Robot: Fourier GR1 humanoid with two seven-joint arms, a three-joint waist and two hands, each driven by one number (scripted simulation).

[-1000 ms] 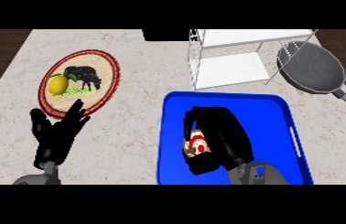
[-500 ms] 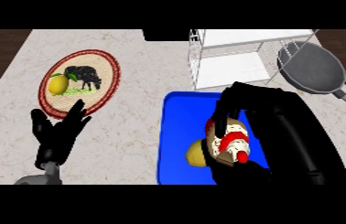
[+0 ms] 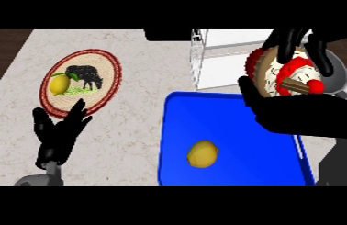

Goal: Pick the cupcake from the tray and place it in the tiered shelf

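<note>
The right robot hand sits at about three o'clock in the head view, its fingers and thumb curled around the cupcake and clamped on it. The cupcake is lifted clear of the tray, tilted on its side so that its red ruffled wrapper faces left and its white frosting with red topping faces right. It shows in front of the white tiered shelf, which stands at roughly one o'clock on the bench; whether the cupcake is over the shelf or just beside it cannot be told. A dark grey pan shows at the far right edge, partly hidden behind the hand.

The blue tray lies at about five o'clock, below the held cupcake, and carries one small yellow fruit, a lemon, near its middle-left part.

At ten o'clock a round plate with a reddish rim rests on the bench, bearing a second lemon on its left part beside a black cow figure.

The left robot hand rests at about eight o'clock, just below the plate, fingers apart and pointing upward, holding nothing.
</note>
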